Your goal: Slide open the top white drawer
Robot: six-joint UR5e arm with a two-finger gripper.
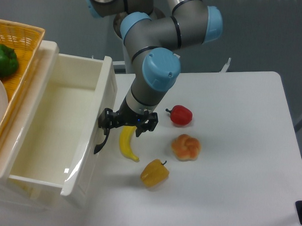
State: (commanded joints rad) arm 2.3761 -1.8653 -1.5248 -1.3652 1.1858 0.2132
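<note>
The top white drawer (51, 124) is slid far out of the cabinet, so its deep, empty box interior shows. Its front panel (98, 136) faces right, with the curved black handle (100, 142) on it. My gripper (126, 127) hangs right beside the drawer front, above the table. Its jaws stand apart and hold nothing. One fingertip (105, 122) is right at the handle's upper end; I cannot tell whether it touches. The lower drawer is hidden beneath the open one.
A yellow banana (127, 144) lies just under the gripper. A red pepper (181, 115), a bread roll (185, 147) and a yellow pepper (154, 174) lie to the right. A wicker basket (24, 36) holding a green pepper (4, 61) sits on the cabinet top.
</note>
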